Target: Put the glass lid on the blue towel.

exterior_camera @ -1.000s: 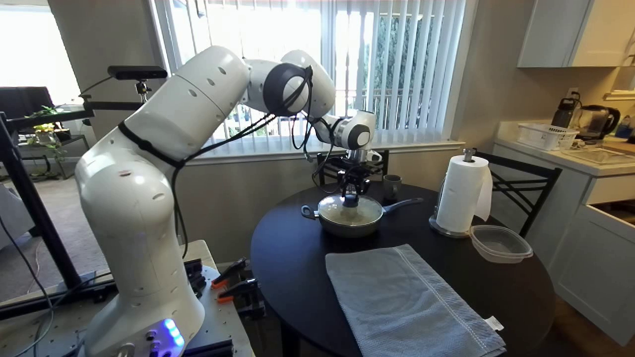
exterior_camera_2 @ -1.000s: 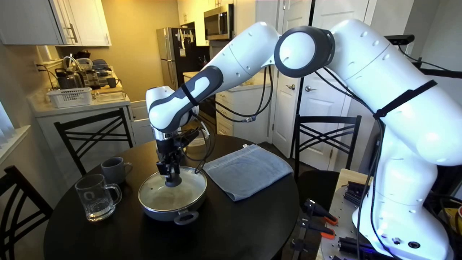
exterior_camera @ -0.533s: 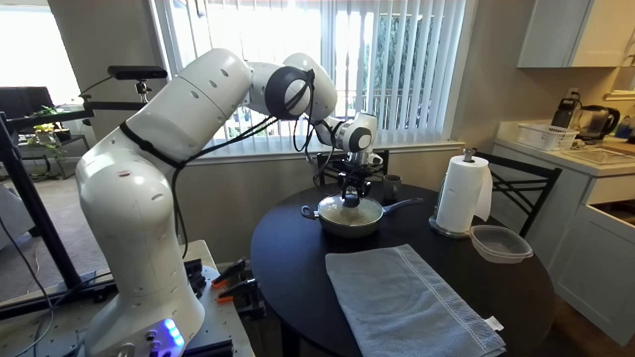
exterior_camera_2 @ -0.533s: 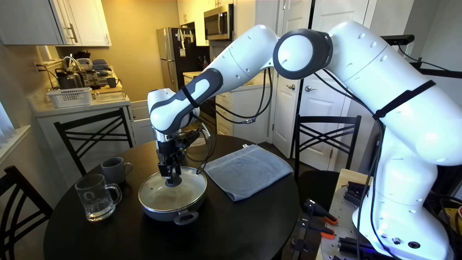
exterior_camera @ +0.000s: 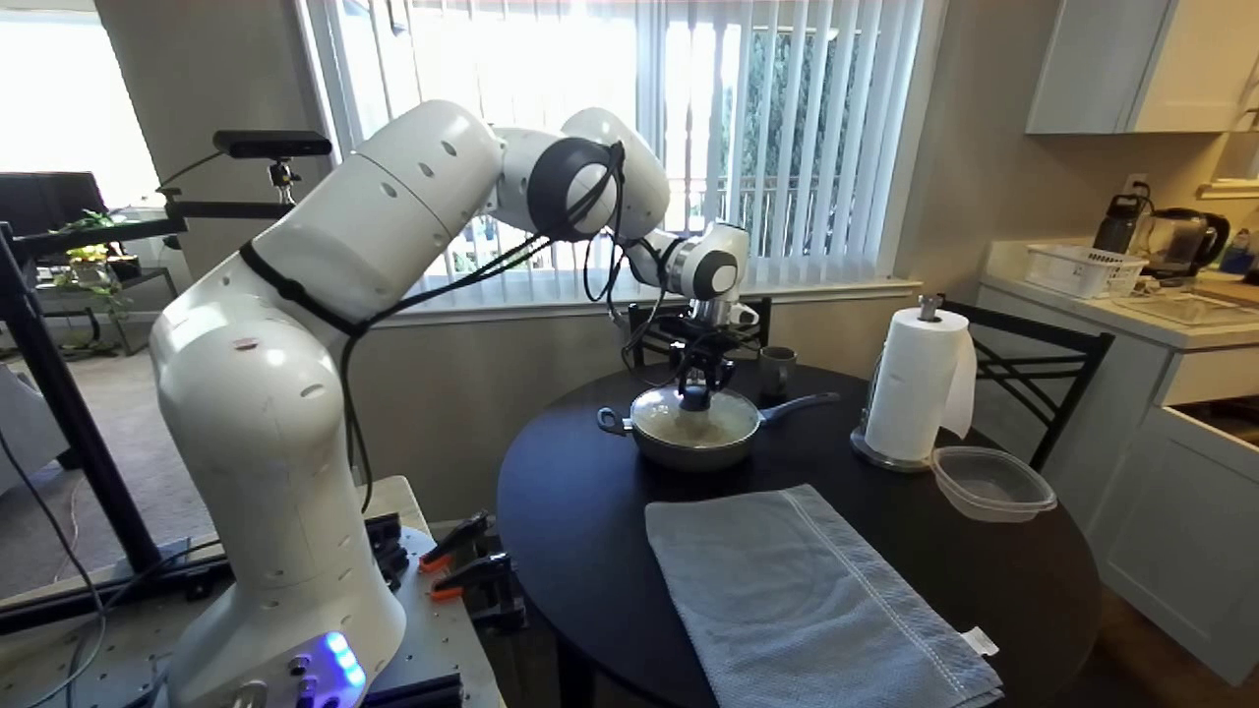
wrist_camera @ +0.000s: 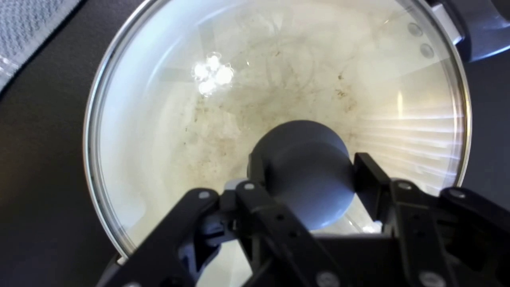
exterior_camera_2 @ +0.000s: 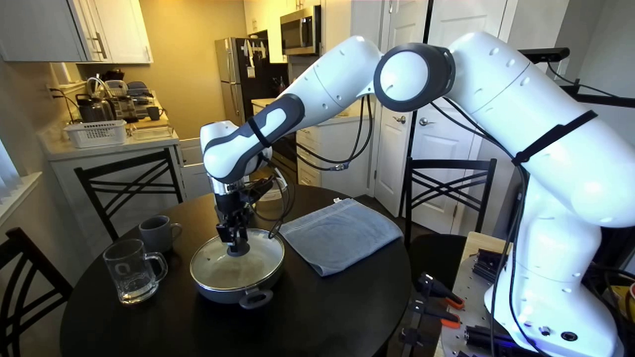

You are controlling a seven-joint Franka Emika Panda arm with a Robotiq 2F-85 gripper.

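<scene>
Wrist view: the claw (wrist_camera: 309,170) pinches the knob (wrist_camera: 305,177) of the lid (wrist_camera: 255,107), which sits on the pot (exterior_camera_2: 230,296). Best lift it straight up, clear of the pot, then carry it level to the towel (exterior_camera_2: 343,237) and lower gently before letting go.

Bright vertical blinds (exterior_camera: 802,167), dark round table (exterior_camera: 570,531).
</scene>
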